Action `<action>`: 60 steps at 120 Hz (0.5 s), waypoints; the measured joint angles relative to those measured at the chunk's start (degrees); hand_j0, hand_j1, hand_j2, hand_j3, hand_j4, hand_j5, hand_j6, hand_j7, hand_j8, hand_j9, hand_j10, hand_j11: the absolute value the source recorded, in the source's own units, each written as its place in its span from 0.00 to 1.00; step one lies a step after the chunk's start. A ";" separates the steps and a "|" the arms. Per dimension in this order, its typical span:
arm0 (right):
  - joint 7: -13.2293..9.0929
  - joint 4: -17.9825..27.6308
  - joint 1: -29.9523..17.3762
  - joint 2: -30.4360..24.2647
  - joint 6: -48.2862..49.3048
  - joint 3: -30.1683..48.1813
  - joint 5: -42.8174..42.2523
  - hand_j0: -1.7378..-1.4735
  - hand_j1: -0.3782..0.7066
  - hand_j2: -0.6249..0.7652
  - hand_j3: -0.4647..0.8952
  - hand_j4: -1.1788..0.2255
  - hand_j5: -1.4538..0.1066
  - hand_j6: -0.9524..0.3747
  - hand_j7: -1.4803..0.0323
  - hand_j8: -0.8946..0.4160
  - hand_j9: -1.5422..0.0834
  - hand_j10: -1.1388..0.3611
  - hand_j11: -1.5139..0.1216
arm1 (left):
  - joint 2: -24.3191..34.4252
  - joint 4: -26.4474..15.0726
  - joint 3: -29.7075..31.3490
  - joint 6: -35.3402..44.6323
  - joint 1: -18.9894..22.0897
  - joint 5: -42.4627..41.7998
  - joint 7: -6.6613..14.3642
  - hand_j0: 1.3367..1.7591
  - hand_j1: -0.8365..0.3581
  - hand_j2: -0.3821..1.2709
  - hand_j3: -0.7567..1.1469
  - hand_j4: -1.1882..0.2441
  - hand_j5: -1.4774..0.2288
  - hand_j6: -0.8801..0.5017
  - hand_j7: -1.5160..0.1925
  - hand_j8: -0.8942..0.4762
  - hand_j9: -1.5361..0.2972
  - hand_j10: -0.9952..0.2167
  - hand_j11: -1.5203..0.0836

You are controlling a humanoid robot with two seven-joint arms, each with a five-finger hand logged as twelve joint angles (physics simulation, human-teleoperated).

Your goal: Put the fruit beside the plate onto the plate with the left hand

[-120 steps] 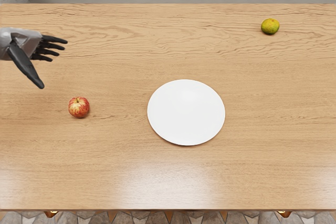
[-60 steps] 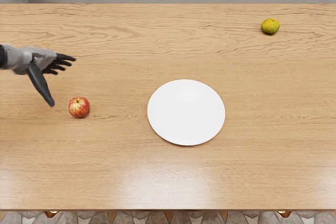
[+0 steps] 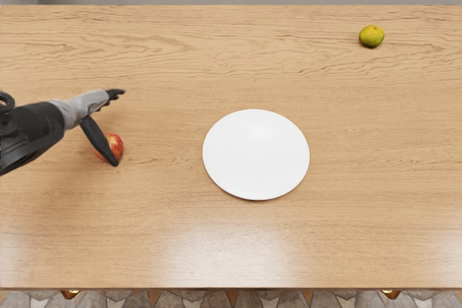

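Observation:
A red apple [image 3: 114,144] lies on the wooden table, some way left of the white plate [image 3: 255,154]. My left hand [image 3: 103,119] comes in from the left edge and hovers right at the apple. Its fingers are spread and hold nothing. The black thumb [image 3: 99,143] crosses in front of the apple's left side and hides part of it. The other fingers [image 3: 113,94] point to the right above the apple. The plate has nothing on it.
A green-yellow citrus fruit [image 3: 371,35] rests near the table's far right corner, well away from the plate. The table's front edge runs along the bottom of the view.
My left hand has moved down and to the right, from the far left of the table to the apple, with more of the forearm now showing. The apple and plate have not moved.

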 joint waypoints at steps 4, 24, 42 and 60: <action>0.00 0.00 0.00 0.00 0.00 0.00 0.00 0.30 0.05 0.45 0.34 0.83 0.91 0.70 0.96 0.67 0.93 0.75 0.91 | -0.03 -0.35 0.25 0.84 0.32 0.02 0.01 0.76 0.99 0.23 0.40 0.82 0.86 0.63 0.88 0.64 0.83 0.81 0.94; 0.00 0.00 0.00 0.00 0.00 0.00 0.00 0.30 0.05 0.45 0.34 0.83 0.91 0.70 0.96 0.67 0.93 0.75 0.91 | 0.46 -1.07 1.58 2.66 1.13 0.08 0.04 0.76 0.91 0.24 0.40 0.77 0.80 0.57 0.82 0.59 0.78 0.75 0.88; 0.00 0.00 0.00 0.00 0.00 0.00 0.00 0.30 0.05 0.45 0.34 0.83 0.91 0.70 0.96 0.67 0.93 0.75 0.91 | 0.73 -1.20 2.60 5.35 1.78 0.39 0.05 0.76 0.81 0.25 0.40 0.70 0.73 0.50 0.75 0.52 0.71 0.67 0.80; 0.00 0.00 0.00 0.00 0.00 0.00 0.00 0.30 0.05 0.45 0.34 0.83 0.91 0.70 0.96 0.67 0.93 0.75 0.91 | 0.59 -1.25 2.99 9.28 1.80 2.06 0.12 0.76 0.76 0.27 0.40 0.66 0.68 0.46 0.71 0.48 0.67 0.62 0.75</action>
